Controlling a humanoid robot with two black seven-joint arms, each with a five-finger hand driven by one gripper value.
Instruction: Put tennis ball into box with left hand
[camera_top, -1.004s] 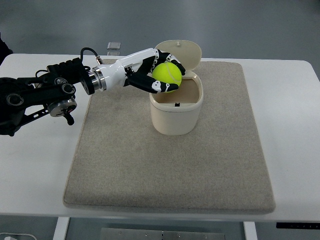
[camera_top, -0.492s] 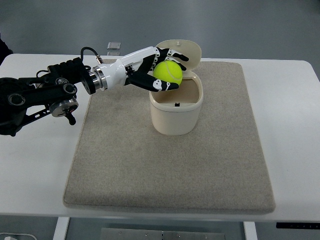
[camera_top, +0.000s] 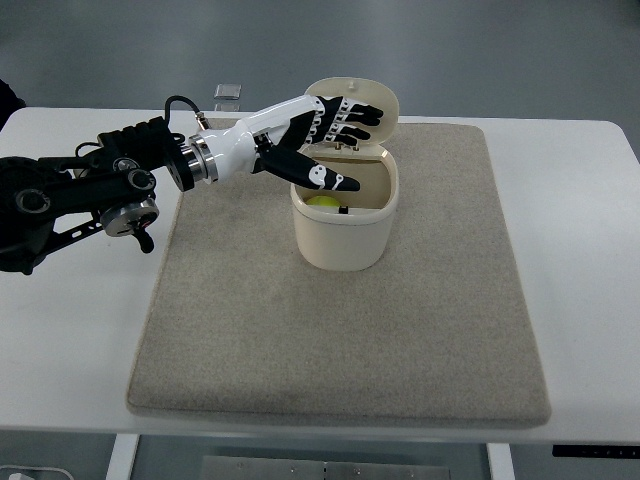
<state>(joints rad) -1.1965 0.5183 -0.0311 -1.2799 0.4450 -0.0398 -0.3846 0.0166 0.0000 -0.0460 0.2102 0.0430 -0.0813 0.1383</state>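
Inside the box (camera_top: 344, 238) lies the tennis ball (camera_top: 322, 201) — above it the left robot hand (camera_top: 325, 148) hovers spread, empty — only withdrawal remains.

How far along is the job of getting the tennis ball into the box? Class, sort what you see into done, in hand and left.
Done: the tennis ball lies inside the box, only a yellow sliver showing below the rim. In hand: nothing; the left hand hovers over the opening with fingers spread. Left: likely only drawing the arm back; the lid stands open behind.
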